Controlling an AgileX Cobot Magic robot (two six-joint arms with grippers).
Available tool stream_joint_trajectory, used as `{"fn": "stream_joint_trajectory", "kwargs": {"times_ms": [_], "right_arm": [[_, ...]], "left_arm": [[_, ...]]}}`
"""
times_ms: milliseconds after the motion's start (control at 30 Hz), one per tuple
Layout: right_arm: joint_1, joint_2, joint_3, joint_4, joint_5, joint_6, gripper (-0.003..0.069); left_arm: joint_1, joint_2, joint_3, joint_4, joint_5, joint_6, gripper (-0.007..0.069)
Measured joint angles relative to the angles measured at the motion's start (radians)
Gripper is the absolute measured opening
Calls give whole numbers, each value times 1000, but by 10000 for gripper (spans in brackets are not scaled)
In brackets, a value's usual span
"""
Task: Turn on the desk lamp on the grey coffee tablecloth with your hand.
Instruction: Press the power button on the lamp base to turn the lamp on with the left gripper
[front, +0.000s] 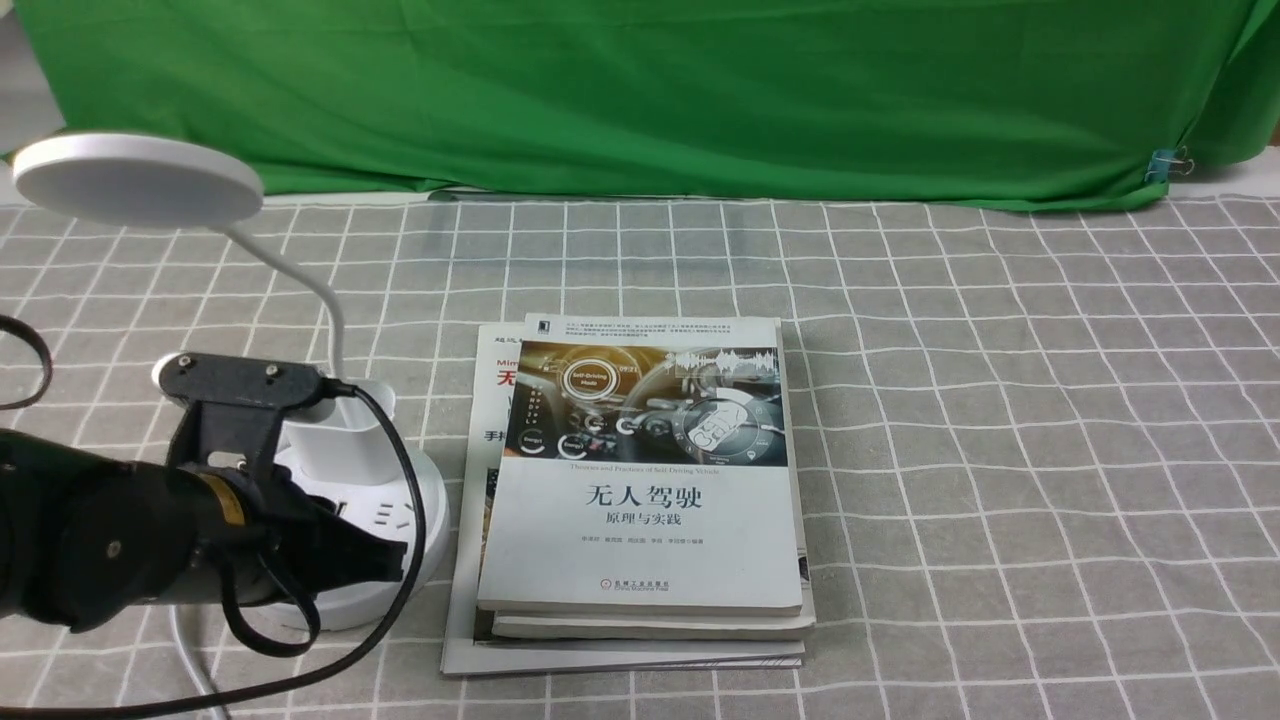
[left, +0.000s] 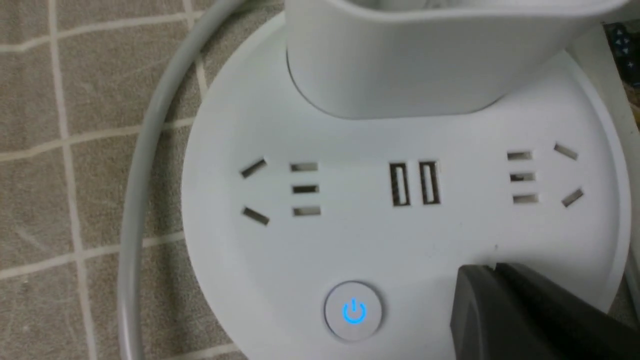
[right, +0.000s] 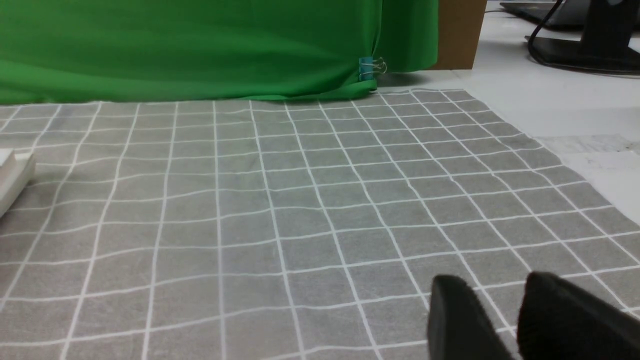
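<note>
The white plastic desk lamp (front: 352, 448) (left: 400, 235) stands on the left part of the grey-brown tablecloth with thin white grid lines (front: 1000, 450) (right: 300, 200). Its flat round head (front: 135, 180) sits high on a thin curved neck above the small cup and the round base. On the base, the left wrist view shows two sets of socket slots, a pair of USB ports between them, and a round power button (left: 354, 311) whose symbol glows blue.

The black left hand (front: 388, 562) (left: 492, 295) is clenched, fingers pressed together with nothing between them. Its tip lies over the base just beside the glowing button; whether it presses the plastic I cannot tell. A white power cord (left: 145, 165) curves around the base on the cloth.

Just to the right of the lamp lies a stack of books (front: 640, 500), the top cover printed with a car dashboard. Behind hangs a plain green backdrop cloth (front: 640, 90), pinned by a blue binder clip (front: 1165, 165) (right: 367, 67).

The right hand (right: 505, 292) hovers low over bare cloth well apart from the lamp, its fingertips slightly parted and gripping nothing.
</note>
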Motion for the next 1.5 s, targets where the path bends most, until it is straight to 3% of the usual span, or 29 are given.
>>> {"fn": "stream_joint_trajectory", "kwargs": {"times_ms": [400, 1500], "right_arm": [[0, 0, 0, 0, 0, 0, 245], [0, 0, 0, 0, 0, 0, 245]], "left_arm": [[0, 5, -51, -6, 83, 0, 8], [-1, 35, -65, 4, 93, 32, 7]]}}
